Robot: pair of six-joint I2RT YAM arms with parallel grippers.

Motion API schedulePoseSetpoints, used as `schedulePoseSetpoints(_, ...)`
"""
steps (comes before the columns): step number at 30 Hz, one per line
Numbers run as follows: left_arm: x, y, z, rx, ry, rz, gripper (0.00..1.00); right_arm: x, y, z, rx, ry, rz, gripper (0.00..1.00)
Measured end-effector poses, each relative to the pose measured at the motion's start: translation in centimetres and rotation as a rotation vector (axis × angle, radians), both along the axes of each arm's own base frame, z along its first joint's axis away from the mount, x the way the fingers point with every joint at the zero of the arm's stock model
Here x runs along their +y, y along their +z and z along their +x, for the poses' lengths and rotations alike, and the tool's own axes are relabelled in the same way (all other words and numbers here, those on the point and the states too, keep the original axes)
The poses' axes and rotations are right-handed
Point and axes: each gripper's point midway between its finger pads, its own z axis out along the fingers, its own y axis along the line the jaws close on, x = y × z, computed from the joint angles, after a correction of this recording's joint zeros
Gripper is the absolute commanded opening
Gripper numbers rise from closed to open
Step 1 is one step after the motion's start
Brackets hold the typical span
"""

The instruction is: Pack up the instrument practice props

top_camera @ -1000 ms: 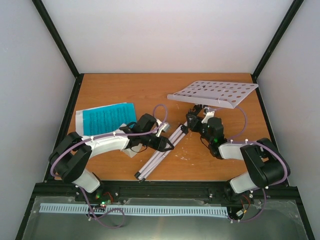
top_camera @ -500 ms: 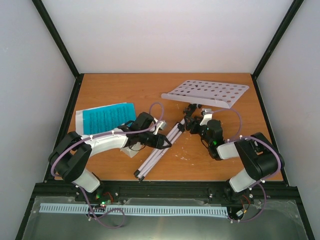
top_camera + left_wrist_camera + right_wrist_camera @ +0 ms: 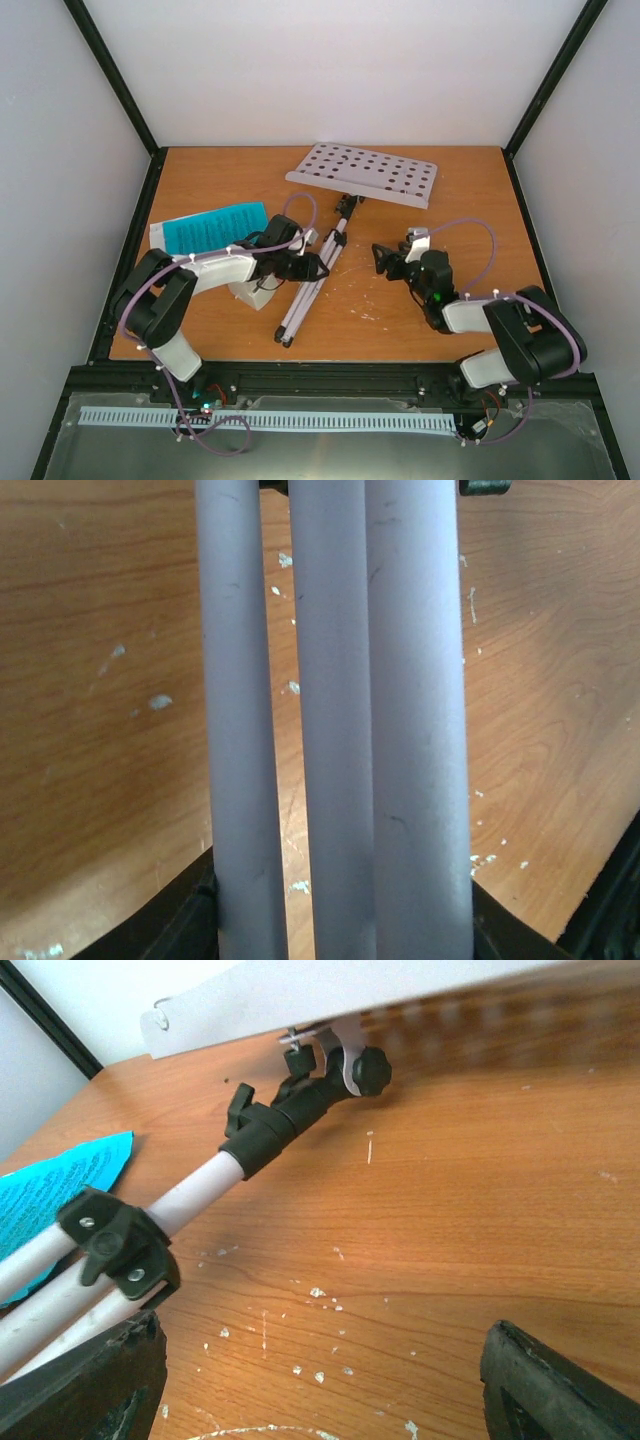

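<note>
1. The music stand [image 3: 365,173] lies on the orange worktop [image 3: 480,290]. Its perforated white tray is at the far side, close to the back wall, and its folded legs [image 3: 305,295] run from there toward the near edge.
2. The left end effector [image 3: 312,266] is closed partway on the bundle of legs. In the left wrist view, three pale tubes fill the frame, with a dark finger [image 3: 185,920] on each side of them.
3. The right end effector [image 3: 383,257] is spread wide and holds nothing. It is to the right of the stand's pole, clear of it, with only bare, white-flecked wood between its fingers [image 3: 85,1380].
4. From the right wrist, a black clamp collar [image 3: 115,1245] and a black knob [image 3: 365,1068] under the tray are visible on the pole.
5. The blue sheet-music pages [image 3: 210,228] lie flat at the left of the worktop, just beyond the left arm and beside the legs.
6. A small white object [image 3: 248,292] shows under the left forearm, too hidden to identify.
7. Purple cables [image 3: 470,225] loop over both arms.
</note>
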Motion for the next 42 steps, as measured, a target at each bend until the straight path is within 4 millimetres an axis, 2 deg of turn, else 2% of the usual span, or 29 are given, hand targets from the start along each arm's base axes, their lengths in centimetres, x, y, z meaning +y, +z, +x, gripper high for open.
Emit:
schedulePoseSetpoints(6,-0.3,-1.2,0.8,-0.022,-0.047,0.056,0.02,-1.0,2.7,-1.0,-0.065,-0.025,-0.006,0.88)
schedulePoseSetpoints(14,0.1,-2.7,1.3,-0.056,-0.091,0.169,0.13,-3.1,7.3,-2.3,-0.184,-0.096,-0.036,0.94)
schedulePoseSetpoints(20,-0.1,-3.9,1.2,-0.087,-0.114,0.264,0.22,-4.6,9.0,-3.2,-0.225,-0.15,-0.058,0.95)
schedulePoseSetpoints(22,-0.4,-4.1,1.3,-0.102,-0.118,0.29,0.27,-5.0,9.3,-3.5,-0.23,-0.165,-0.064,0.96)
schedulePoseSetpoints(31,-1.1,-4.1,1.4,-0.145,-0.141,0.314,0.6,-5.7,9.8,-4.1,-0.221,-0.182,-0.097,0.99)
schedulePoseSetpoints(37,-3.1,-2.4,2.8,-0.247,-0.171,0.243,0.76,-5.7,10.8,-4.0,-0.221,-0.182,-0.111,0.99)
schedulePoseSetpoints(42,-3.8,-1.8,2.9,-0.258,-0.178,0.207,0.87,-5.6,11.2,-4.0,-0.222,-0.175,-0.114,1.0)
